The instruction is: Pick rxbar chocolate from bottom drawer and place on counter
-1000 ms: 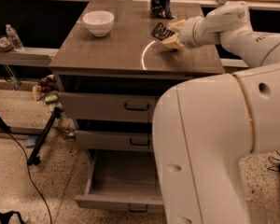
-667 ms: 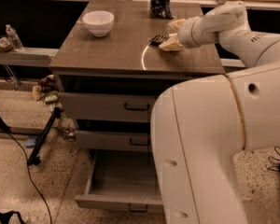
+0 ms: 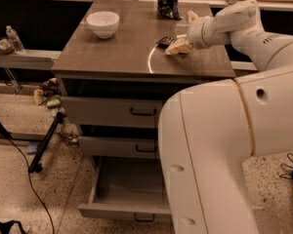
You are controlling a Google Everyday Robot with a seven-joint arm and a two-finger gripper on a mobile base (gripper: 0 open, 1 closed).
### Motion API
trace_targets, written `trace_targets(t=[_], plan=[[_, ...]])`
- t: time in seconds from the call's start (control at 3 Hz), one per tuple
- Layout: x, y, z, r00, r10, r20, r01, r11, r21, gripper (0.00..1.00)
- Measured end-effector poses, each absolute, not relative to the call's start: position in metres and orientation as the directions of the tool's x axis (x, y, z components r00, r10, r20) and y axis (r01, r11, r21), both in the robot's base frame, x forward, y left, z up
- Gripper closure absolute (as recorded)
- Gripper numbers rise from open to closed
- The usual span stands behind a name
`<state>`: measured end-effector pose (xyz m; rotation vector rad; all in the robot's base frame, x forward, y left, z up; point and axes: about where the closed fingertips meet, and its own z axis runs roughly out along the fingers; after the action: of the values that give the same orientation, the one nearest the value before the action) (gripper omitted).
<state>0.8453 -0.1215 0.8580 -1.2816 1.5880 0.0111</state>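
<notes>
Gripper point(image 3: 178, 47) meets the rxbar point(image 3: 164, 41) on the counter point(image 3: 112, 55), grip open; light, slick, flat bar probably suits an edge pinch.

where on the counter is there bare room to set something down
Bare: front left of the counter, between the white bowl and the front edge. Crowded: back right, where the gripper is by the rxbar chocolate, near the dark snack bag.
</notes>
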Motion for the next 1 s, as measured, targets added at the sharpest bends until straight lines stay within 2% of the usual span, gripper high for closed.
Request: trace_targets(t=[0.67, 1.0], plan=[[0.8453, -0.1216, 0.8597, 0.121, -0.705, -0.699, -0.715, 0.427, -0.554, 0.00], [0.8453, -0.1216, 0.8603, 0.121, -0.705, -0.699, -0.715, 0.427, -0.554, 0.26]])
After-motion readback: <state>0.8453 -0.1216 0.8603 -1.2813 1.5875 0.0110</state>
